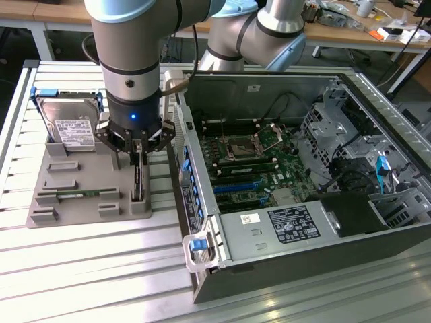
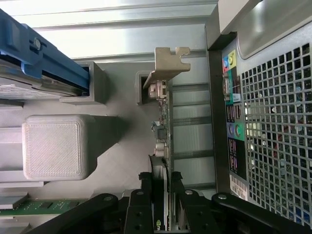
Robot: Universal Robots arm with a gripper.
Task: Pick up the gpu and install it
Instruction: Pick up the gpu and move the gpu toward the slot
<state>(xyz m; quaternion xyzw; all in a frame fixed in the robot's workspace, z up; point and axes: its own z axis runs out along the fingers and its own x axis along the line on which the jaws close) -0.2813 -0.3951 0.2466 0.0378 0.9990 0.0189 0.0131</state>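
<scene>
The gpu [image 1: 138, 183] stands on edge in a slot of the grey holder tray [image 1: 81, 171], just beside the open computer case [image 1: 202, 222]. In the wrist view the gpu [image 2: 165, 122] is a thin green card seen edge-on, with its silver end bracket [image 2: 168, 66] at the far end and the black fan against one finger. My gripper [image 1: 137, 160] hangs straight down over it. The two black fingers [image 2: 146, 187] flank the card, pressed against both faces, so the gripper [image 2: 161, 178] is shut on it. The card still sits in the slot.
A silver hard drive [image 1: 67, 124] with blue rails stands at the back of the tray. A long memory stick [image 1: 77, 195] lies in its front slot. The case's motherboard [image 1: 249, 161] lies exposed, with blue card slots near the case's rear wall [image 2: 263, 122].
</scene>
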